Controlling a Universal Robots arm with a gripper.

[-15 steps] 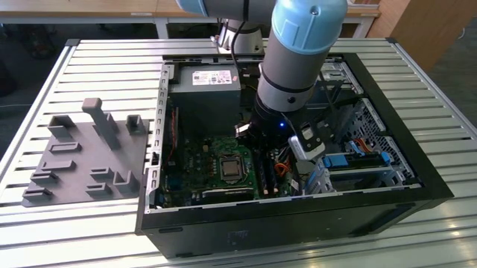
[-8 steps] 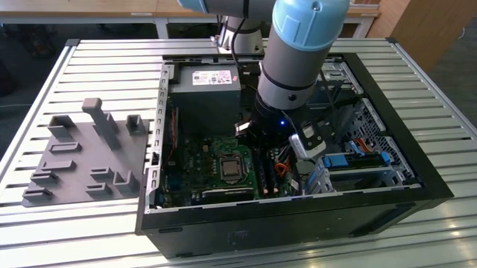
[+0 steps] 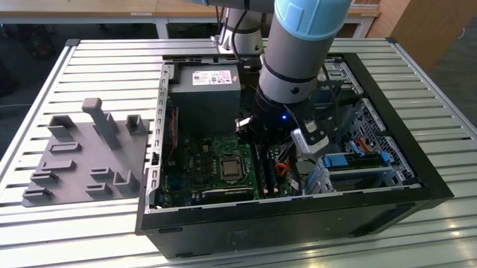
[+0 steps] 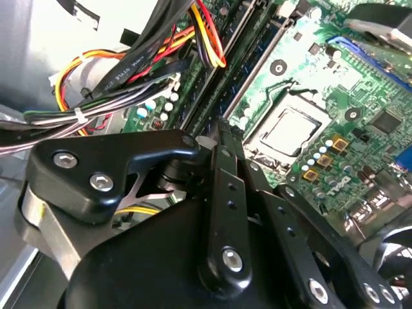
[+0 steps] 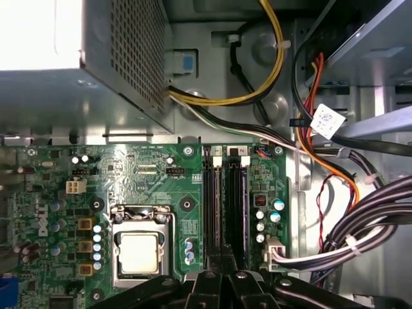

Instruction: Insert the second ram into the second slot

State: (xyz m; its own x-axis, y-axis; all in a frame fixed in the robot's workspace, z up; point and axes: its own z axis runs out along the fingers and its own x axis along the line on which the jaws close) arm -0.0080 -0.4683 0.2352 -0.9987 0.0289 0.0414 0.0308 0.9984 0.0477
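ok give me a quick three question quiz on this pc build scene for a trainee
1. True or false: the grey moulded plastic fixture tray lies on the slatted metal table, to the exterior view's left of the open black computer case.
2. In the first wrist view, the gripper is nearest to: A) the long black memory slots; B) the silver power supply box; C) the fixture tray.
3. What colour is the flat circuit motherboard around the square metal processor socket?

Key: 1 true; 2 A; 3 green.
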